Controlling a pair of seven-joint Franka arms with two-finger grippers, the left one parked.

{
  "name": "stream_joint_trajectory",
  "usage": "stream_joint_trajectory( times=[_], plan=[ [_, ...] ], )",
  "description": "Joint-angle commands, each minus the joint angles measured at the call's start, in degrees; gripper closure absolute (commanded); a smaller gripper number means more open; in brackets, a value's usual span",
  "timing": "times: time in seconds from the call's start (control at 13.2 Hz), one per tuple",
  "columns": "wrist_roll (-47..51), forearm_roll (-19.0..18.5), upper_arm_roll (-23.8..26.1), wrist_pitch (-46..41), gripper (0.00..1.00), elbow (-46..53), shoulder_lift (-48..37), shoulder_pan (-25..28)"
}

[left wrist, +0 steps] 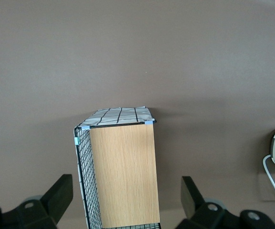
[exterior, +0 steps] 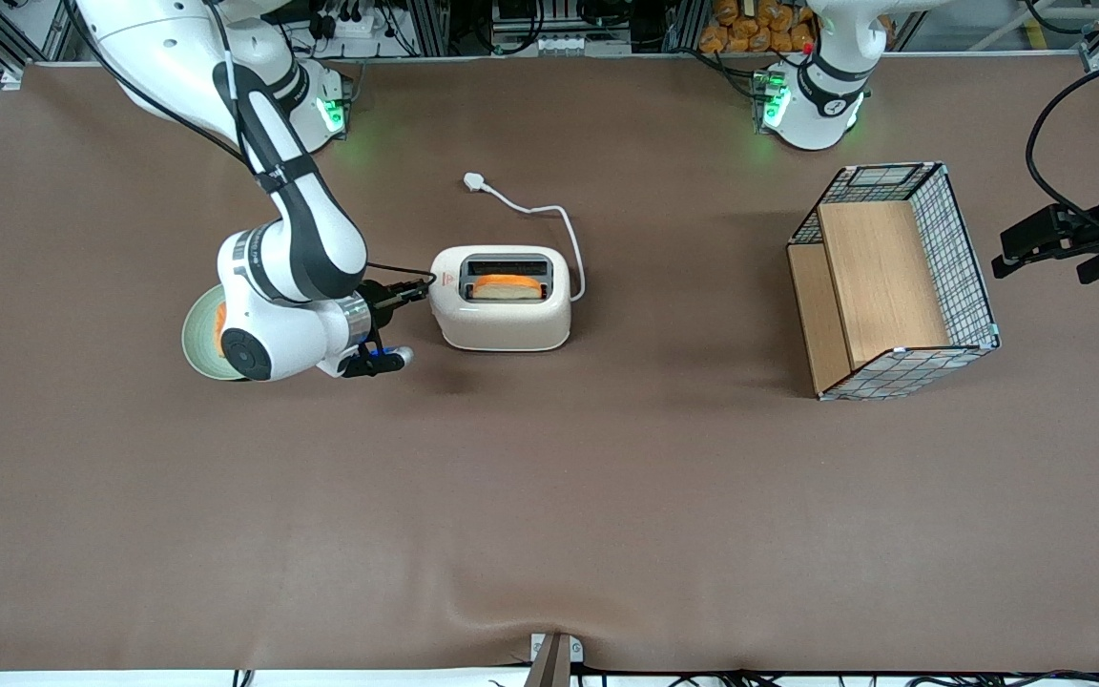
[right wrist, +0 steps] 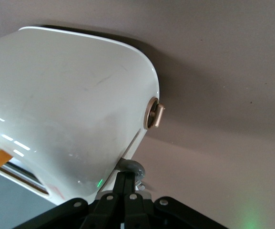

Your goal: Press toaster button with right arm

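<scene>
The white toaster (exterior: 502, 315) stands mid-table with a slice of toast (exterior: 507, 288) in its dark top slot. My right arm (exterior: 292, 239) reaches in from the working arm's end of the table. Its gripper (exterior: 424, 286) is at the toaster's narrow end, shut, with the two thin fingers pressed together. In the right wrist view the gripper (right wrist: 130, 175) has its fingertips against the small round grey toaster button (right wrist: 136, 167), which sticks out of the toaster (right wrist: 70, 105). A beige round dial (right wrist: 154, 113) sits on the same end, apart from the fingers. The button is hidden in the front view.
A green plate (exterior: 198, 339) holding something orange lies under my wrist. The toaster's white cord and plug (exterior: 473, 179) trail away from the front camera. A wire basket with wooden panels (exterior: 893, 277) stands toward the parked arm's end and also shows in the left wrist view (left wrist: 120, 167).
</scene>
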Motion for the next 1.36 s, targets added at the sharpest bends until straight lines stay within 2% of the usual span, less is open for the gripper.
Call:
stream_joint_trajectory(
  times=[0.0,0.98,1.29],
  plan=[
    [-0.65,0.42,-0.33,2.04,1.00,-1.58,0.65,0.04],
    [-0.73,1.04,-0.24,4.68,1.00,-1.31,4.34,-0.40],
    [-2.32,3.31,-0.24,4.94,1.00,-1.14,5.22,-1.28]
  ],
)
